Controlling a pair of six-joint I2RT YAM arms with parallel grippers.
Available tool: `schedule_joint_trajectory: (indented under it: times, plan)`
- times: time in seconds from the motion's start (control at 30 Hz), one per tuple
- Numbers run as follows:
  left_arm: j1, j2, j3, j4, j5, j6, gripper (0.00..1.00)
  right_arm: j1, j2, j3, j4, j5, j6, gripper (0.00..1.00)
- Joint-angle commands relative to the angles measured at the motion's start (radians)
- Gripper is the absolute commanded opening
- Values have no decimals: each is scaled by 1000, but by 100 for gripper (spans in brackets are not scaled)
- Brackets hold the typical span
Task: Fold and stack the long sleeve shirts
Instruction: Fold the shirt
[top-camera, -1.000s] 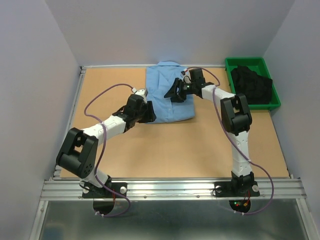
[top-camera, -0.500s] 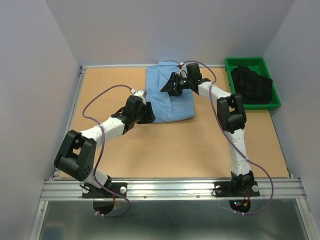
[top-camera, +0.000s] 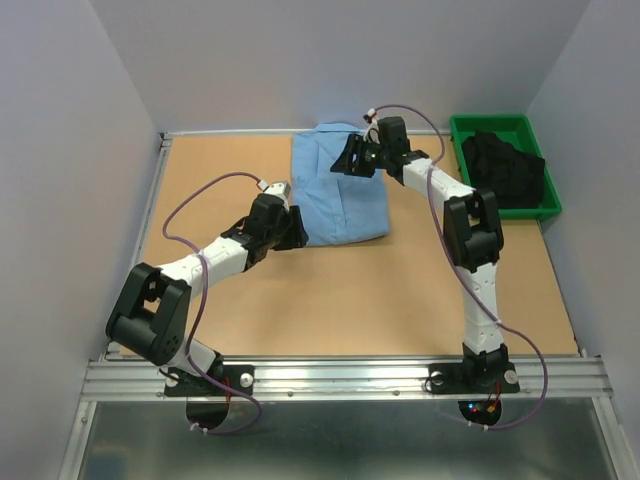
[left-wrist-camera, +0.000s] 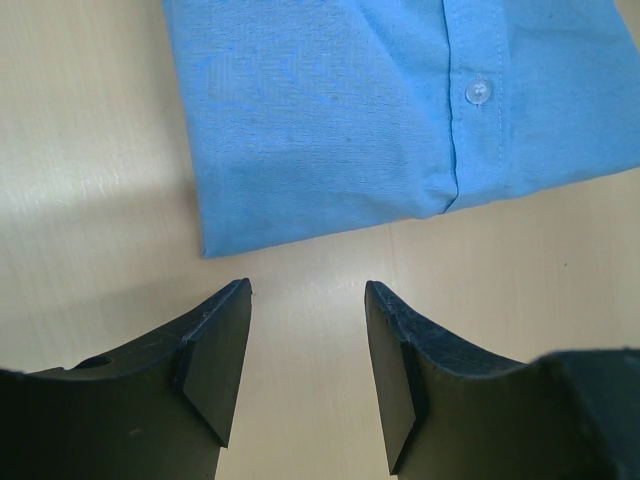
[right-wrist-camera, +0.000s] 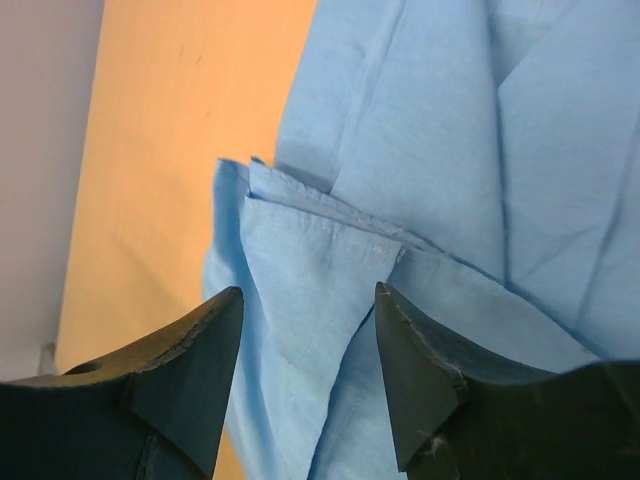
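One light blue long sleeve shirt lies folded into a rectangle at the back middle of the table, button front up. In the left wrist view its near folded edge lies just beyond my fingertips. My left gripper is open over bare table by the shirt's near left corner, holding nothing. My right gripper hovers open over the far end of the shirt, above a pointed flap of fabric that its fingers do not touch.
A green bin stands at the back right with a dark garment heaped in it. The table's metal rail runs along the near edge, and grey walls close in on three sides.
My right gripper has moved from the middle of the shirt toward its far end. The left gripper has stayed by the shirt's near left corner.
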Motion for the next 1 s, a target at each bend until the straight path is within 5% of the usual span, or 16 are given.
schedule_joint_trajectory:
  times: [0.0,0.27,0.43,0.7,0.97]
  plan:
    - [-5,-35,6,25,-29,-8,59,5,-194,-72,44,189,-74,61]
    - [19,49,130,28,12,-9,50,7,-352,-319,59,121,79,55]
    - [35,155,219,43,94,-14,30,11,-418,-581,294,18,243,40]
    - [88,304,210,98,207,-77,3,10,-409,-864,595,-58,351,31]
    - [153,357,104,146,279,-163,0,-78,-343,-1068,751,-56,323,27]
